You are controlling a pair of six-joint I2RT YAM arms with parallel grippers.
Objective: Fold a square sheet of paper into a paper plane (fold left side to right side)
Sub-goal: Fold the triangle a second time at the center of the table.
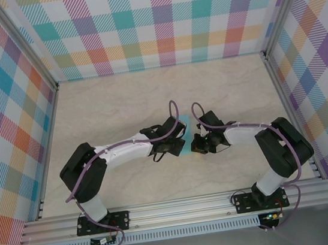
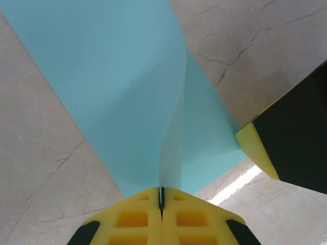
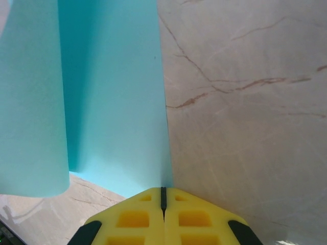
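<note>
Closed right gripper point(image 3: 163, 193); square sheet of paper point(image 3: 112, 102) at its tip

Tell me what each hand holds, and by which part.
The left hand pinches the thin turquoise paper sheet by its lifted edge; the right hand is shut, hold unclear.

From above, you see just a sliver of the square sheet of paper point(image 1: 185, 133); the left arm point(image 1: 125, 151) and right arm point(image 1: 247, 131) cover the rest. Wrist views crop its far end.
</note>
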